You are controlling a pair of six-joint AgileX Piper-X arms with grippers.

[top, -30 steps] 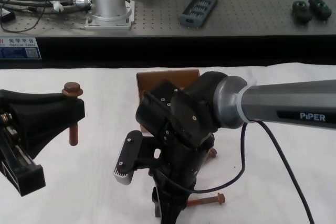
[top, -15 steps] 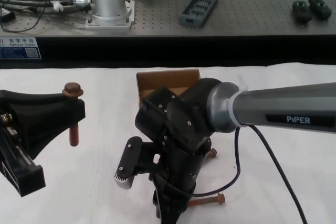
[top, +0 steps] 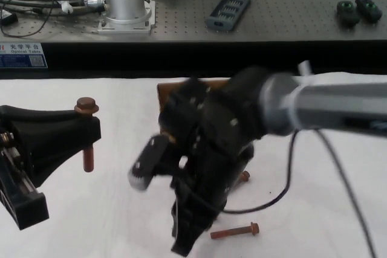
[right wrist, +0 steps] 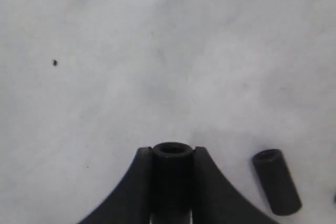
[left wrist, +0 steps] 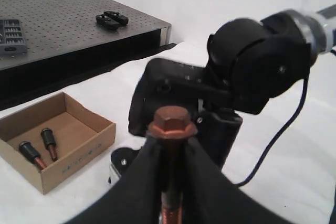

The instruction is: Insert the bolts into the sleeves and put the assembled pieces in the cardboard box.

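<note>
near the left edge of the surface (top: 91, 222), the left hand (left wrist: 169, 153) clamps a copper bolt (left wrist: 168, 125) upright under its head; the right hand (right wrist: 172, 155) pinches a black sleeve (right wrist: 172, 182), bore sideways. both look rigid, light and slippery: hold the sides, keeping the bore clear.

White-clothed bench (top: 109, 222) bears a cardboard box (left wrist: 79, 156); two loose bolts (top: 234, 231); two spare sleeves (right wrist: 276, 181).
</note>
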